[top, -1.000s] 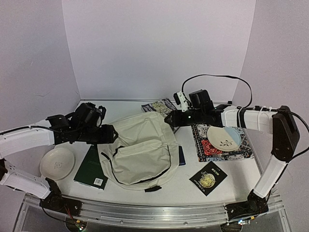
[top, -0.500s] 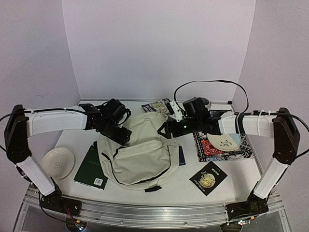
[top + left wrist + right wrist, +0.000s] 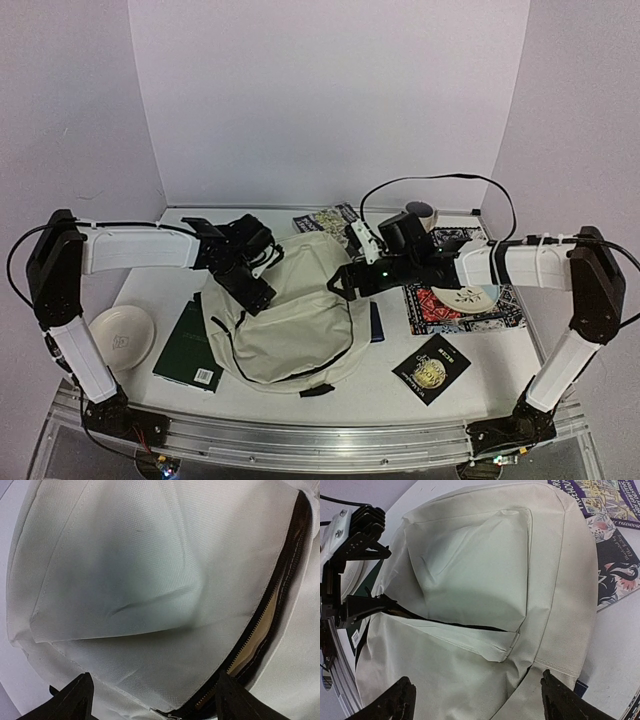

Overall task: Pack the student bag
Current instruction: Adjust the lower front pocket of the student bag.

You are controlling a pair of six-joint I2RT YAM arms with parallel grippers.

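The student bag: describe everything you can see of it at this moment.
The student bag is a large, soft cream backpack of woven-looking fabric, lying flat and slack mid-table. A black zipper gapes partly open, showing tan lining; a black strap end pokes out at its near edge. Toward the left arm it abuts or overlaps a green book. The left gripper and right gripper hang over it, jaws open, holding nothing.

We find the top view evenly lit by soft, diffuse light, with no glare. Only faint shadows lie on the table, whose near edge bows slightly. In the left wrist view a broad grey shadow dims the student bag, and detail is soft. The right wrist view is brighter and sharper.
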